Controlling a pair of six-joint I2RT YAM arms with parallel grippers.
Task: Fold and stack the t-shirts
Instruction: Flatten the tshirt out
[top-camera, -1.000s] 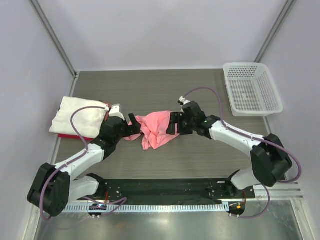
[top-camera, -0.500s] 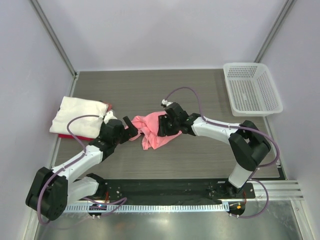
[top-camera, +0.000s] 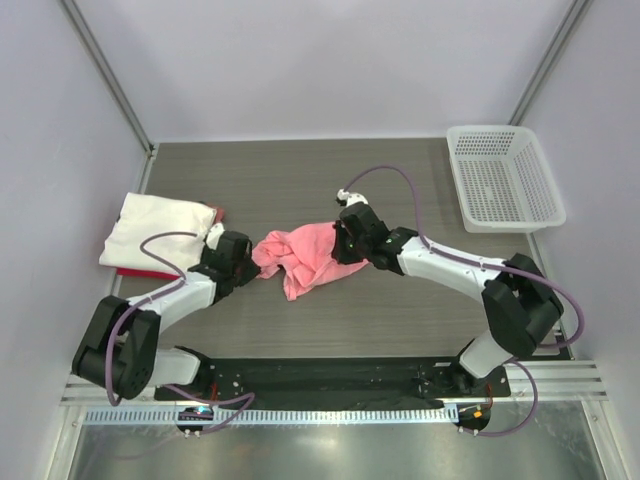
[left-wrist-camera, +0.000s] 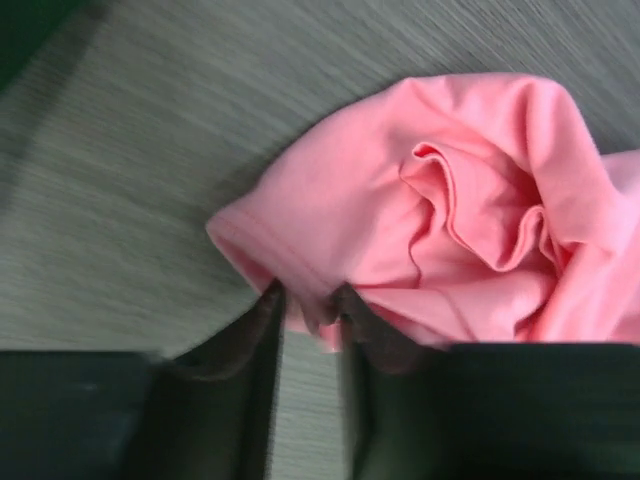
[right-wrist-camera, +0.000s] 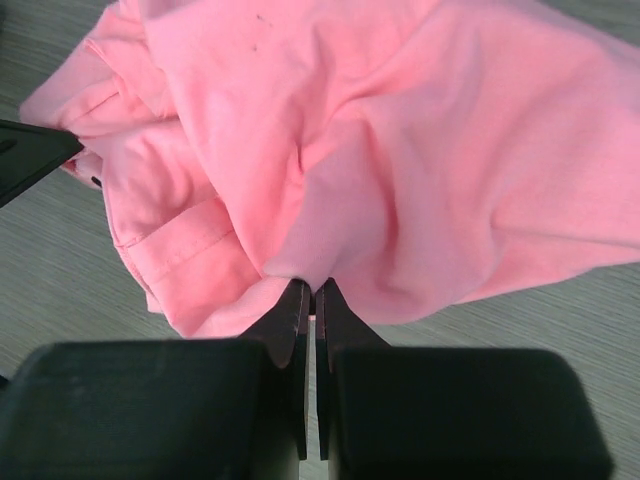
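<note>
Grey wood-grain table (top-camera: 400, 320) carries everything, and the salmon-pink t-shirt (top-camera: 300, 255) lies crumpled at its middle, not yet folded. Well to the right of that pink tee, and farther back, stands a white mesh basket (top-camera: 462, 190), clear of the work. Well to the left of the pink tee lies the white t-shirt (top-camera: 155, 230), folded flat on top of the red t-shirt (top-camera: 135, 271), of which only a thin edge shows.

By my reading three of the four are folded and stacked, a dark green one among them. The pink one is left to spread, fold and carry onto that pile.

At the pink tee's right edge the right gripper (right-wrist-camera: 312, 290) has its jaws pressed together on a pinch of cloth. At its left edge the left gripper (left-wrist-camera: 310, 300) stands narrowed about a sleeve hem, cloth between the fingers; whether it truly clamps I cannot tell. Only the left arm itself lies between the pink tee and the pile.
</note>
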